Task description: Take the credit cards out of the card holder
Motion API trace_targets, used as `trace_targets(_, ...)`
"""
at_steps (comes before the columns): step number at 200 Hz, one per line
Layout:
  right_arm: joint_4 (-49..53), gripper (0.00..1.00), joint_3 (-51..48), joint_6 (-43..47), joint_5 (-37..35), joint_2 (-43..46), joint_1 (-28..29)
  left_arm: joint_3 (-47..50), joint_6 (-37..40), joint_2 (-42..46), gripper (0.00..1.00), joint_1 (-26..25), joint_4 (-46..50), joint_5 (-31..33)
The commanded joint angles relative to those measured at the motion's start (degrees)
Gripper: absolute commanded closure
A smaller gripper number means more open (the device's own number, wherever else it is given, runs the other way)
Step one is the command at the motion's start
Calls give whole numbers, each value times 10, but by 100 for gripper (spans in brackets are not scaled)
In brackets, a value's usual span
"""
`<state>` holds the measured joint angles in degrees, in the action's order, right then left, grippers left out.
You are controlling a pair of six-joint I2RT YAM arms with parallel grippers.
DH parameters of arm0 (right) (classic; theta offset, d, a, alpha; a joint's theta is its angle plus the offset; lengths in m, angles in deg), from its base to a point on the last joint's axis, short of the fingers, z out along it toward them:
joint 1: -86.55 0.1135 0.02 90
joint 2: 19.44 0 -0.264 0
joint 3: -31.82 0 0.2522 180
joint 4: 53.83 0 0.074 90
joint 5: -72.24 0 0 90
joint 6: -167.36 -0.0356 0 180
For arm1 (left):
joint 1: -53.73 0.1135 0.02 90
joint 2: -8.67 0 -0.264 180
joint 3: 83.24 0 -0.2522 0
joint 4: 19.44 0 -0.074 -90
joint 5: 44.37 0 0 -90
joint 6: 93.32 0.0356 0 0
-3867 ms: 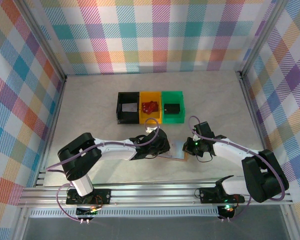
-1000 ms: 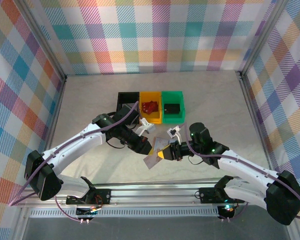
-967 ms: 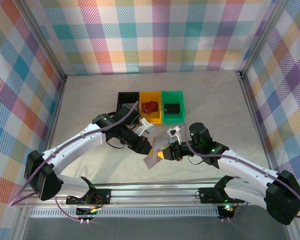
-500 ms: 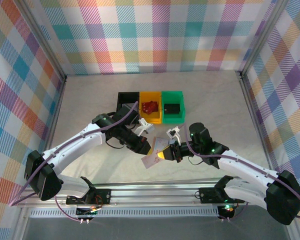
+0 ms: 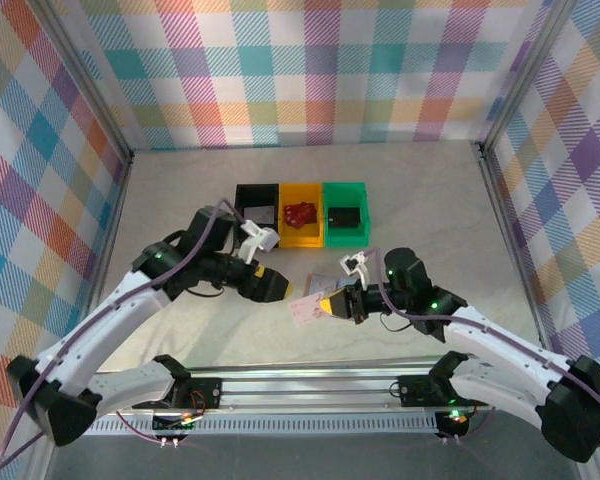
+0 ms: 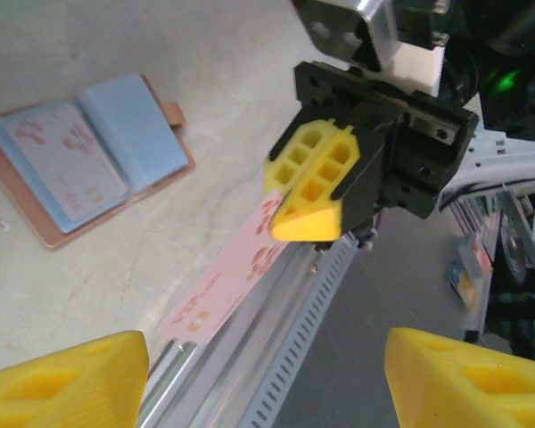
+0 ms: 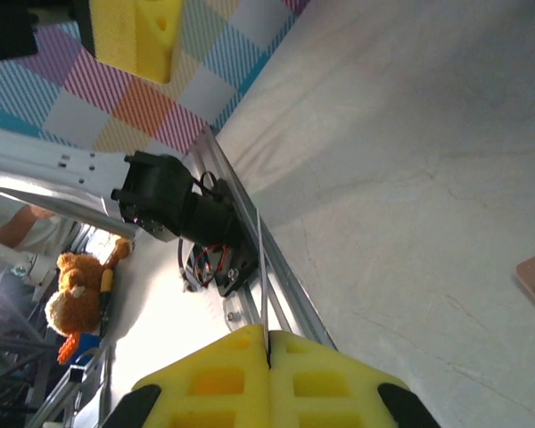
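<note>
Pale table (image 5: 180,200); card holder (image 6: 85,169) lying open; black bin (image 5: 242,215), yellow bin (image 5: 301,187), green bin (image 5: 346,187) abreast.

Your left pincer (image 5: 270,286) has let go of the credit card (image 6: 223,285), spread its jaws and drawn back to the left, clear of it. Your right pincer (image 5: 327,304) has tightened on that card and now carries it alone. With the left arm gone, the card holder (image 6: 132,134) shows, spread open on the bench.
</note>
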<state>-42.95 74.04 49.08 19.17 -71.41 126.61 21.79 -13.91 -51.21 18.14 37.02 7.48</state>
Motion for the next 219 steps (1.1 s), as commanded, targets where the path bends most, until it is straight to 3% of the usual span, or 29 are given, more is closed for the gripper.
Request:
trace_targets(1,3,100,-2,-24,-41,30,-16,44,-84,46,25,4,-76,37)
trace_targets(34,-1,100,14,-88,-48,41,-34,141,-189,132,23,5,-185,94)
trace_targets(99,-105,100,13,-207,-14,38,-40,311,-352,250,18,4,-447,107)
trace_targets(147,-155,100,9,-258,2,26,-40,380,-448,237,19,-3,-613,83)
trace_targets(219,-184,100,36,-283,47,-17,-40,386,-472,174,24,-50,-719,52)
